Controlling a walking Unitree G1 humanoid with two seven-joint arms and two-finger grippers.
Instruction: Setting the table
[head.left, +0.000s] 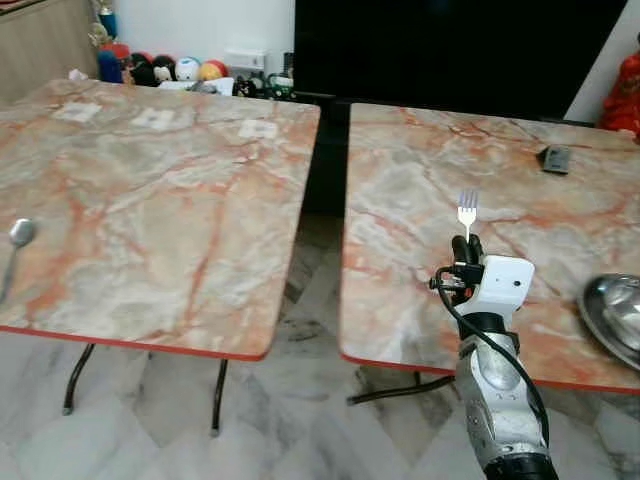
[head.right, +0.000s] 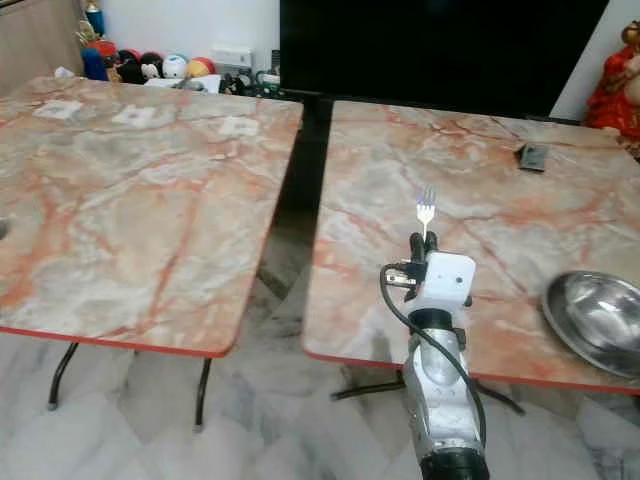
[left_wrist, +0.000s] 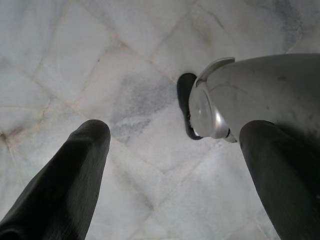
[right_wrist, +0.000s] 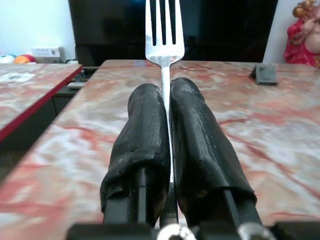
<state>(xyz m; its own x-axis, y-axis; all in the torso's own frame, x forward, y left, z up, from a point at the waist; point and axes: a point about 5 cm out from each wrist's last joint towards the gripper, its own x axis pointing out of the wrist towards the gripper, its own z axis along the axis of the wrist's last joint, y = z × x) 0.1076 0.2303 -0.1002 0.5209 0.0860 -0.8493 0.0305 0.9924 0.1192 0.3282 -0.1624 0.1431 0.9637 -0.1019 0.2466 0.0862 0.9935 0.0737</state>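
- The right hand (head.left: 466, 243) is raised over the near edge of the right tabletop (head.left: 420, 190), its two black fingers (right_wrist: 145, 145) pressed together on the handle of a fork (head.left: 467, 208).
- The fork lies about level, tines pointing forward, beyond the fingertips; in the right wrist view its handle runs down the narrow gap between the fingers.
- A steel bowl (head.right: 597, 318) sits on the right tabletop near the middle of its front edge, well apart from the fork.
- A small dark object (head.left: 555, 158) lies farther back on the same tabletop, toward its right side.
- A spoon (head.left: 15, 245) lies at the left edge of the left tabletop (head.left: 150, 210), bowl end away from the robot.
- Three pale square patches (head.left: 153, 118) sit in a row near the far edge of the left tabletop.
- A dark gap separates the two tabletops, with marble floor (head.left: 300, 290) showing through it.
- The left hand (left_wrist: 175, 165) hangs over the floor, its fingers spread wide apart and holding nothing; part of the robot's grey foot (left_wrist: 250, 95) shows beyond them.
- Toys (head.left: 170, 70) line the back wall behind the left tabletop, and a red figure (head.right: 615, 85) stands at the far right.
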